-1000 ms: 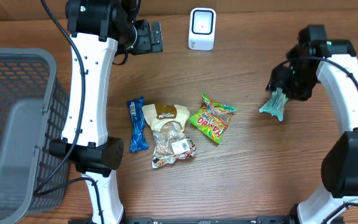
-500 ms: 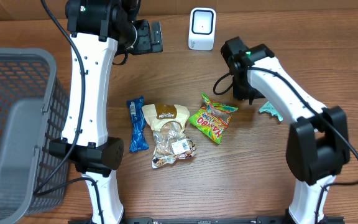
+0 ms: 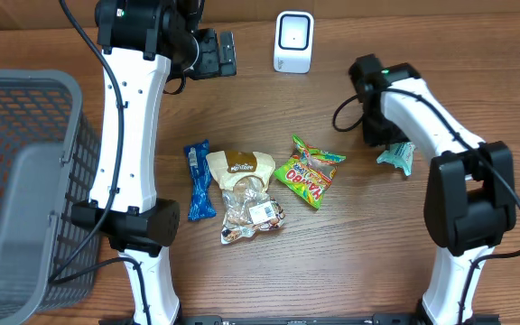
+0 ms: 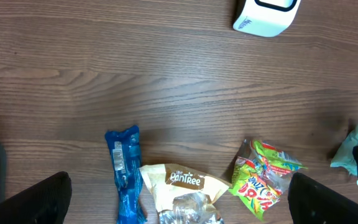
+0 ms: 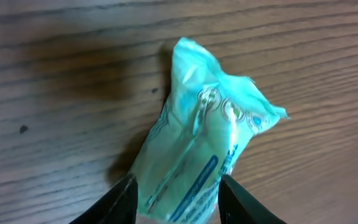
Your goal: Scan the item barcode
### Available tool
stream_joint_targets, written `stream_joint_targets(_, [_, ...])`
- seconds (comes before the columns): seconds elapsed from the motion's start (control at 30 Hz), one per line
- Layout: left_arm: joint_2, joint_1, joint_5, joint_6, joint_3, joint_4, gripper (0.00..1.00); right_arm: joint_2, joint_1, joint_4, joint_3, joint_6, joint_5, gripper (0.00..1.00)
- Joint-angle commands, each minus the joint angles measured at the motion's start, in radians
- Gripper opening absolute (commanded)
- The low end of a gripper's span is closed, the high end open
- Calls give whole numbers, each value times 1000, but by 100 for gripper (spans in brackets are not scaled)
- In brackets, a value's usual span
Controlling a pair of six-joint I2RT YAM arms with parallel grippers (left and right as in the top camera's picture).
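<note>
My right hand (image 5: 178, 194), half closed, reaches for the teal packet (image 5: 204, 137) lying on the table (image 5: 55, 93), wrist pointing down at a slant over it.

The teal packet's (image 5: 197, 143) lower end runs off the bottom of the right wrist view between the right fingers (image 5: 120, 199) — whether they pinch it cannot be told. Overhead, the right arm (image 3: 422, 99) hides them. The left wrist view crops the white scanner (image 4: 263, 15) and Pantree bag (image 4: 179, 186); the basket (image 3: 25, 181) is blurred.

The left gripper (image 3: 213, 52) hangs at upper left, jaws spread wide. At centre right, the right gripper (image 5: 178, 199) points down, reaching for a teal packet (image 5: 197, 137).
</note>
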Motion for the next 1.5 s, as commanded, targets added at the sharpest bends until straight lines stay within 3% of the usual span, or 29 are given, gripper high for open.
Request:
stream_joint_targets(0.0, [7, -7, 7, -3, 2, 4, 100, -5, -3, 13, -5, -20, -65, 43])
stream_joint_targets(0.33, [7, -7, 7, -3, 2, 4, 100, -5, -3, 91, -117, -19, -75, 41])
stream_joint_targets(0.6, [7, -7, 7, -3, 2, 4, 100, -9, -3, 134, -207, -19, -71, 31])
stream_joint_targets(0.77, [7, -7, 7, -3, 2, 3, 100, -26, -1, 46, -93, -19, -71, 32])
stream_joint_targets(0.93, [7, -7, 7, -3, 2, 4, 100, -46, -1, 11, 1, -43, -50, 40])
stream_joint_targets(1.2, [7, -7, 7, -3, 2, 4, 100, -35, -42, 19, -18, -42, 4, 40])
stream_joint_targets(1.47, [7, -7, 7, -3, 2, 4, 100, -10, -77, 148, -157, -47, -33, 39])
